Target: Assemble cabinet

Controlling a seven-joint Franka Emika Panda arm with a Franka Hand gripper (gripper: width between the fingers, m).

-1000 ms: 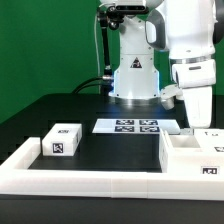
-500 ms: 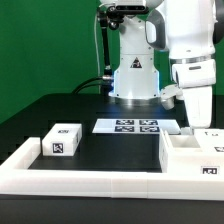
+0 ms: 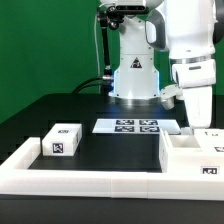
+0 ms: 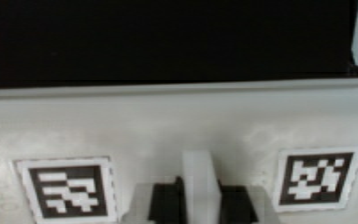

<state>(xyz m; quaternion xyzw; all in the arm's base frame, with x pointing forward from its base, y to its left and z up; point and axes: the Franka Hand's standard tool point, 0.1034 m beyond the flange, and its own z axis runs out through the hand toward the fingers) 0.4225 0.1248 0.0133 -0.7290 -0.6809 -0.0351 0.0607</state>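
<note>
The cabinet (image 3: 190, 155) is sitting on the black tabletop (image 3: 100, 108) just to the exterior view's right of the marker board (image 3: 127, 126) and nearer the camera than that board. Its open compartments are facing up and a tag is showing low on its front. The arm (image 3: 190, 60) is reaching down beyond the marker board's right end, with its white hand hanging directly over the cabinet's far part.

In the wrist view, the fingers (image 4: 162, 203) are showing as two dark shapes close over the cabinet's white surface (image 4: 176, 120), between two square tags. A thin white rib is standing between them. Whether they are pressing on that rib or only straddling it cannot be told from the blurred picture.

A small white box (image 3: 62, 141) is lying to the exterior view's left of the marker board, well apart from the cabinet. A long low white rail (image 3: 90, 178) is running in front of the marker board, nearest the camera.
</note>
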